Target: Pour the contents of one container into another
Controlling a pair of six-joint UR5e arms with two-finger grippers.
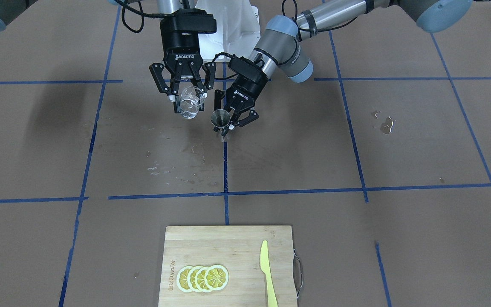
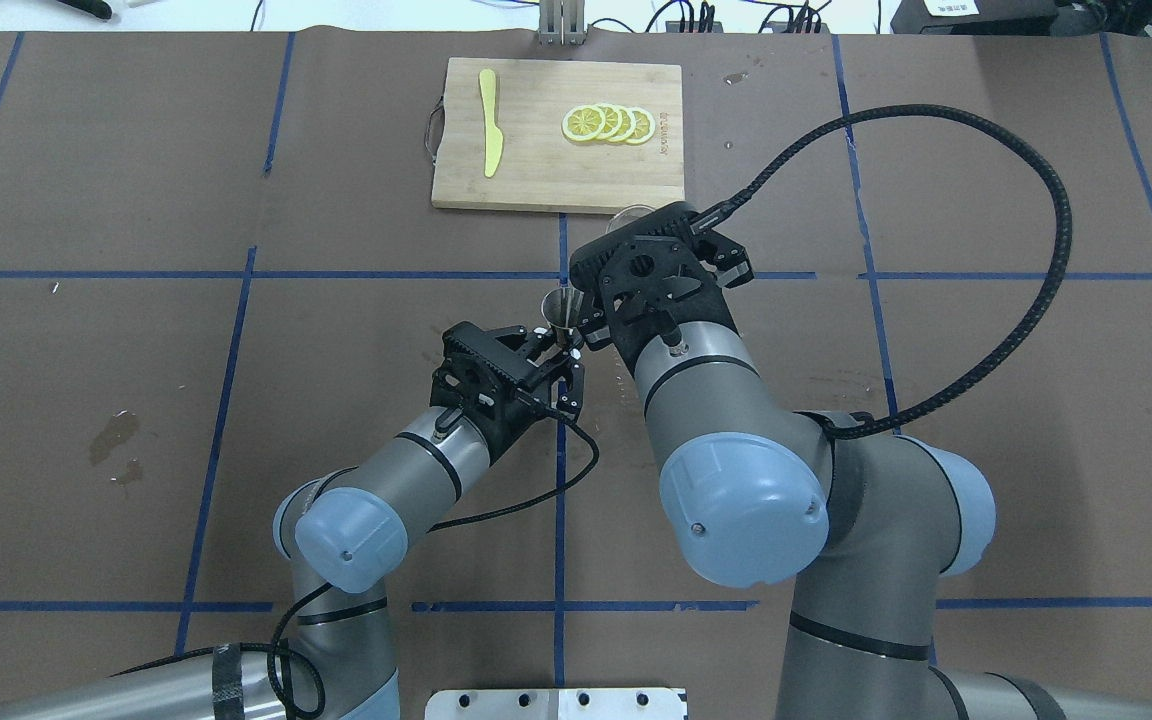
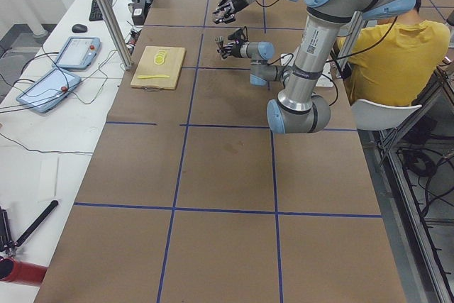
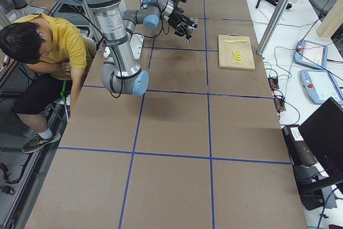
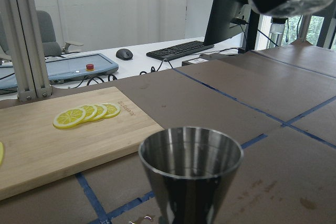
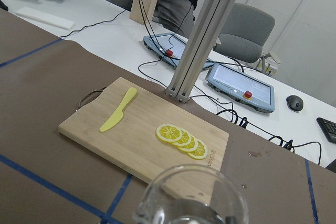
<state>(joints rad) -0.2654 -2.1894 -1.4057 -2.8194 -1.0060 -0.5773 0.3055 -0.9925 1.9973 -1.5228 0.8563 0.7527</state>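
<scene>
Steel cup (image 1: 220, 118) is sitting upright in the left gripper (image 1: 228, 123), whose fingers are gripping its lower part and holding it above the tabletop (image 1: 356, 140), near the middle. Just beside it and, by the left wrist view, a little higher, the right gripper (image 1: 189, 100) is clamping a glass (image 1: 190, 106) that seems to be holding some clear liquid. I judge the two are being lined up, with pouring not yet started. Next, the glass's lip needs bringing over the cup's mouth, then tipping slowly so nothing spills.
</scene>
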